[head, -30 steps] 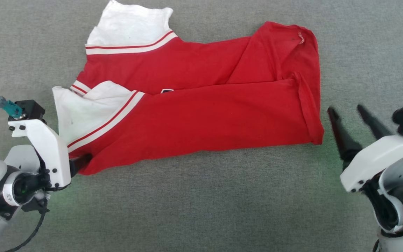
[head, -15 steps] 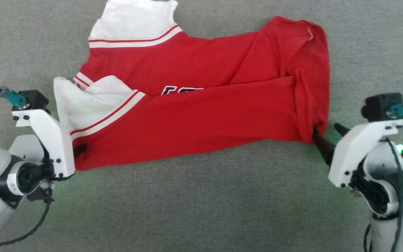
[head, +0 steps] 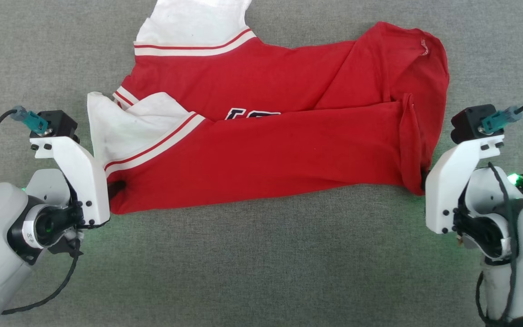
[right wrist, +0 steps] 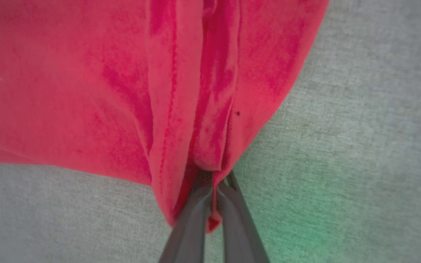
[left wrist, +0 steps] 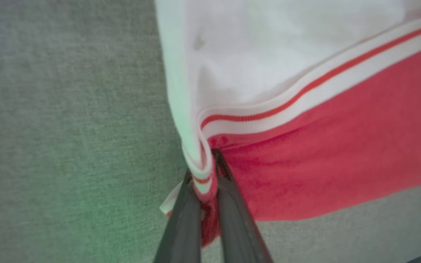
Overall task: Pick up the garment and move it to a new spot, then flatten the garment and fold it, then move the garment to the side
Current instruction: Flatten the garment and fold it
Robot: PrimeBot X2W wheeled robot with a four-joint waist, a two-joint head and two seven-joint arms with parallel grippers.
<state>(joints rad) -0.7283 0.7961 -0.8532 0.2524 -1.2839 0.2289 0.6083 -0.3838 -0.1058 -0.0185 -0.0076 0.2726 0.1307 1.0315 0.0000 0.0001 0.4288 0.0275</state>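
Observation:
The red garment (head: pixel 279 150) lies folded lengthwise on the grey carpet, white inside showing at its left end, a strip of black lettering peeking out at the fold. My left gripper (head: pixel 117 187) is shut on the garment's near left corner, pinching striped trim (left wrist: pixel 203 179) between its fingers (left wrist: pixel 228 204). My right gripper (head: pixel 422 175) is shut on the near right corner, red cloth (right wrist: pixel 210 157) bunched between its fingers (right wrist: pixel 192 223). The near layer is drawn between the two grippers.
Grey carpet (head: pixel 261 272) spreads all around the garment. Green light from the wrists tints the carpet near each gripper.
My right gripper came in from open beside the garment and closed on the right corner. Both held ends have shifted right in the picture, exposing more lettering.

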